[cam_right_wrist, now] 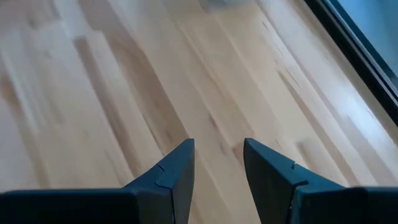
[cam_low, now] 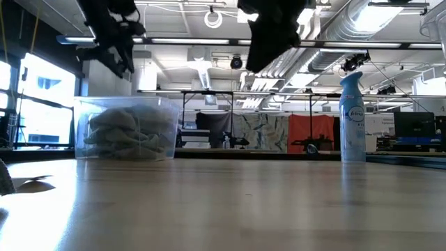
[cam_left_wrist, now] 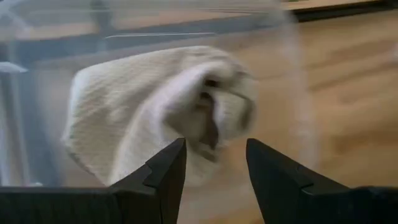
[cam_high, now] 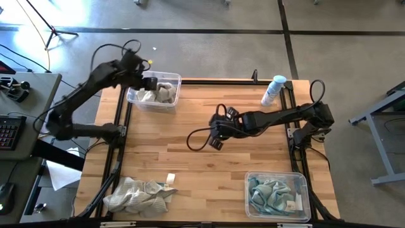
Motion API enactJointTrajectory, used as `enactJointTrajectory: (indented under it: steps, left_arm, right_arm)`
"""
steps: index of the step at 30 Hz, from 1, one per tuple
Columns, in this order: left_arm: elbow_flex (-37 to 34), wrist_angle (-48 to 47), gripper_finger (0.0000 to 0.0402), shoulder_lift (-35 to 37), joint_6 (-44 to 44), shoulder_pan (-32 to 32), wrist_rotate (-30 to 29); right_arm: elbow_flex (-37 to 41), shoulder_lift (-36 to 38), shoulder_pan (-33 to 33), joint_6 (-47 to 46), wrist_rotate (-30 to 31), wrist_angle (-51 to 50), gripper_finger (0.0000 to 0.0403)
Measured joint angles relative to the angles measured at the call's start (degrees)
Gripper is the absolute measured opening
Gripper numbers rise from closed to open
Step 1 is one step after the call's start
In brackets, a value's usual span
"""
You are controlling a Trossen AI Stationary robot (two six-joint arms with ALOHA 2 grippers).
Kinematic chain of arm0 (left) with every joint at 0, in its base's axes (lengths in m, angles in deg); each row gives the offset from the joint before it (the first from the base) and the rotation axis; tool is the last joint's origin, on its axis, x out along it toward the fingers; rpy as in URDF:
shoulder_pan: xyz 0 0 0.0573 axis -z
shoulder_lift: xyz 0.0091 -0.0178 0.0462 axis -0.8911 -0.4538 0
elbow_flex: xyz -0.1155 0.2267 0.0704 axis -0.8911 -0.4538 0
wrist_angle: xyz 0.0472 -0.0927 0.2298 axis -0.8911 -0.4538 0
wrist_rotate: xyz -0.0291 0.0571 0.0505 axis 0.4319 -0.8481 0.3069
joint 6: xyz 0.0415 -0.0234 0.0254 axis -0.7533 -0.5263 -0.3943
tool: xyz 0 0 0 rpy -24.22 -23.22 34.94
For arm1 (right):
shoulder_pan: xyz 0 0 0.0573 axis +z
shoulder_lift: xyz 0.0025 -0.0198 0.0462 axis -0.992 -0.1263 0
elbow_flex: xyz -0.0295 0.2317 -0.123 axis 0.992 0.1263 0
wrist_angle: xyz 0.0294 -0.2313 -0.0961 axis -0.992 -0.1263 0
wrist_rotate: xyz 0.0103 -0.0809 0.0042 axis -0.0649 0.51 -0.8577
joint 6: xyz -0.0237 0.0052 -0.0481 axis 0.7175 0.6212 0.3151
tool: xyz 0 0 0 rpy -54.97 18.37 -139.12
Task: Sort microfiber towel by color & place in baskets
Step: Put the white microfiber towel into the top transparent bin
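— Soft, light, floppy: crumpled beige microfiber towels (cam_high: 139,194) heaped at counter's (cam_high: 202,158) near left corner. Best pinched at a raised fold.

— Already sorted: beige cloths in far-left clear plastic basket (cam_high: 134,100), teal ones in near-right clear labelled basket (cam_high: 248,197).

— Left gripper (cam_high: 150,83) over beige basket, fingers (cam_left_wrist: 163,168) parted, holding nothing. Right gripper (cam_high: 218,130) above bare wood mid-counter, fingers (cam_right_wrist: 174,168) apart, empty.

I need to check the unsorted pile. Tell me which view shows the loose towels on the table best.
The high view: the loose towels lie heaped whole at the table's near-left corner. The low view catches only a dark sliver at its left edge; neither wrist view shows them.
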Motion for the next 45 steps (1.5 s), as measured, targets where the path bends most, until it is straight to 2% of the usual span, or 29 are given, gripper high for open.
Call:
enactJointTrajectory:
  steps: [5,10,15,19,23,32,37,40,45]
  left_arm:
    - [0.01,-0.02,0.0154,7.46,2.9,9.11,-0.42]
    - [-1.39,-0.02,0.0154,10.72,12.55,23.03,-7.13]
    - [-4.04,0.11,0.0154,9.59,19.21,38.3,-13.15]
    - [-6.12,1.81,0.0154,7.38,21.79,49.04,-13.43]
    - [-6.78,3.43,0.0154,5.03,24.15,57.32,-13.33]
    - [-6.75,3.97,0.0154,-0.29,25.68,69.24,-4.67]
    - [-6.75,3.94,0.0154,-5.57,26.65,75.45,-3.73]
    - [-6.75,4.01,0.0154,-9.33,26.74,78.6,-3.48]
    - [-6.75,4.42,0.0154,-15.22,26.96,81.89,1.93]
  right_arm:
    - [0.0,0.0,-1.46,2.81,-2.05,-3.64,0.0133]
    - [0.0,-0.07,-2.64,8.53,-6.5,-1.43,0.0133]
    - [-0.02,-1.42,-2.65,11.8,-7.96,2.01,0.0133]
    - [-0.02,-3.87,-2.31,11.64,-12.05,4.25,0.0133]
    - [-0.02,-6.32,-0.83,8.54,-13.6,4.26,0.0133]
    - [-0.02,-7.41,4.45,-6.39,-13.11,7.44,0.0133]
    - [-0.02,-7.41,7.93,-13.19,-12.72,10.91,0.0133]
    - [-0.02,-7.41,10.05,-17.14,-10.02,11.85,0.0133]
    - [-0.02,-7.41,13.18,-22.82,-6.23,12.46,0.0133]
